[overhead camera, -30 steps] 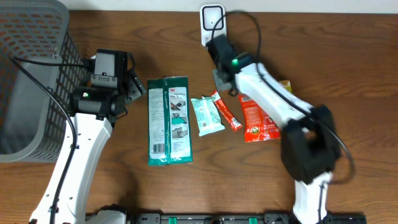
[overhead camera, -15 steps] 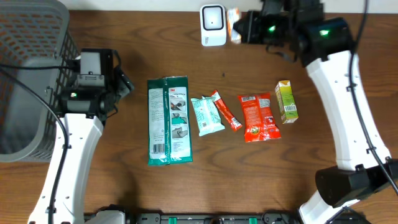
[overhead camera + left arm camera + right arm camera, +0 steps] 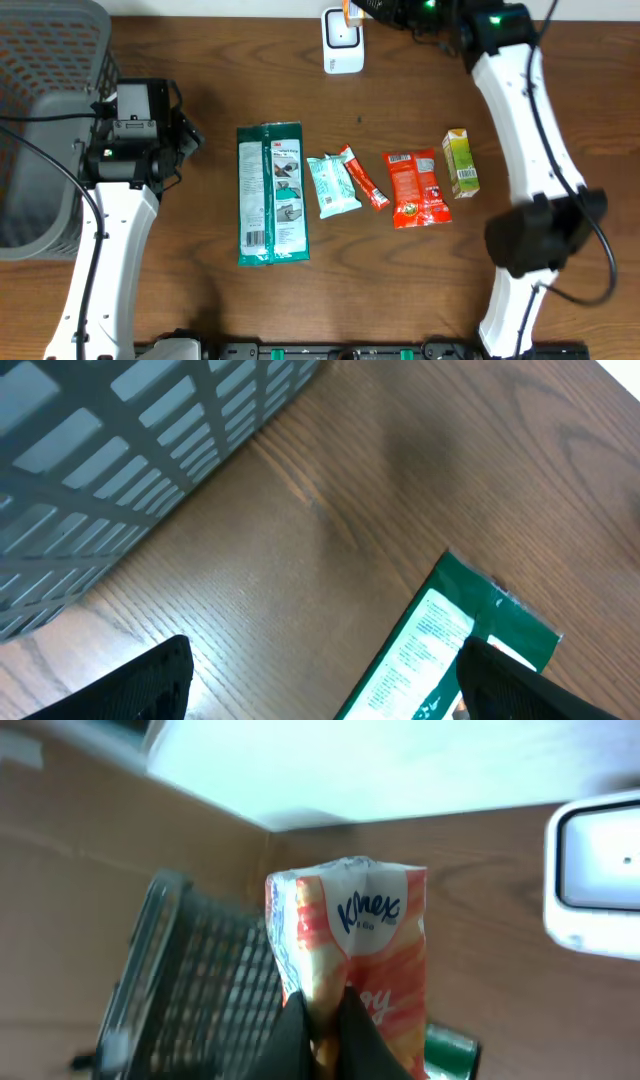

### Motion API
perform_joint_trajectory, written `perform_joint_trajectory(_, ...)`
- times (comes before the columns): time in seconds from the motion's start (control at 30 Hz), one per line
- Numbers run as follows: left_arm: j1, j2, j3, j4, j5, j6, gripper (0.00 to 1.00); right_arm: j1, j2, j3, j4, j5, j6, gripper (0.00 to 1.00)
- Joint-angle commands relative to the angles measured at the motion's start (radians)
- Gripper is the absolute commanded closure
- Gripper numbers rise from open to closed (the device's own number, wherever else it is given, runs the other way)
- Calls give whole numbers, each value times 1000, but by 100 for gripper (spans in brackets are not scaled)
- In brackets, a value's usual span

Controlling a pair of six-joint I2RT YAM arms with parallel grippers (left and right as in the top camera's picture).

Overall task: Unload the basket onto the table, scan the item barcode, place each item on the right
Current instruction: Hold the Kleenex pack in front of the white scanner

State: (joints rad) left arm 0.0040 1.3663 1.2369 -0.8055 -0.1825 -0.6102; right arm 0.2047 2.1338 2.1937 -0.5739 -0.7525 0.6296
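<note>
While the right tool (image 3: 322,1020) pinches a Kleenex pack (image 3: 350,930) near the scanner (image 3: 342,40), left tool (image 3: 325,685) gaping, empty, beside grey basket (image 3: 60,40).

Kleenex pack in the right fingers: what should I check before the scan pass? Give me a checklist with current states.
1. Kleenex pack pinched in the right fingers: ok, held by its lower edge.
2. Pack close to the scanner: ok, overhead shows it just above the scanner's top edge.
3. Barcode turned toward the scanner: cannot tell, no barcode shows in any view.
4. Left fingers out of the way: ok, open and empty, beside the basket.
5. Other items clear of the scanner: ok, the green pack and the other items lie mid-table, apart from it.
</note>
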Motion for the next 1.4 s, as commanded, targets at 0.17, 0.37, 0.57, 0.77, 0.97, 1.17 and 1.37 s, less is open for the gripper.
perform_joint_trajectory(0.17, 2, -14, 22, -1, -13, -13, 15, -39, 311, 7, 388, -50, 288, 99)
perform_joint_trajectory(0.37, 2, -14, 22, -1, -13, -13, 15, -37, 441, 7, 573, -42, 454, 99)
perform_joint_trajectory(0.57, 2, -14, 22, -1, -13, -13, 15, -36, 487, 7, 586, -27, 454, 99)
perform_joint_trajectory(0.77, 2, -14, 22, -1, -13, -13, 15, -35, 486, 7, 638, -39, 451, 99)
perform_joint_trajectory(0.97, 2, -14, 22, -1, -13, -13, 15, -24, 486, 7, 622, -38, 435, 97)
perform_joint_trajectory(1.17, 2, -14, 22, -1, -13, -13, 15, -23, 486, 7, 611, -39, 422, 98)
perform_joint_trajectory(1.37, 2, -14, 22, -1, -13, -13, 15, -15, 486, 4, 578, -20, 284, 99)
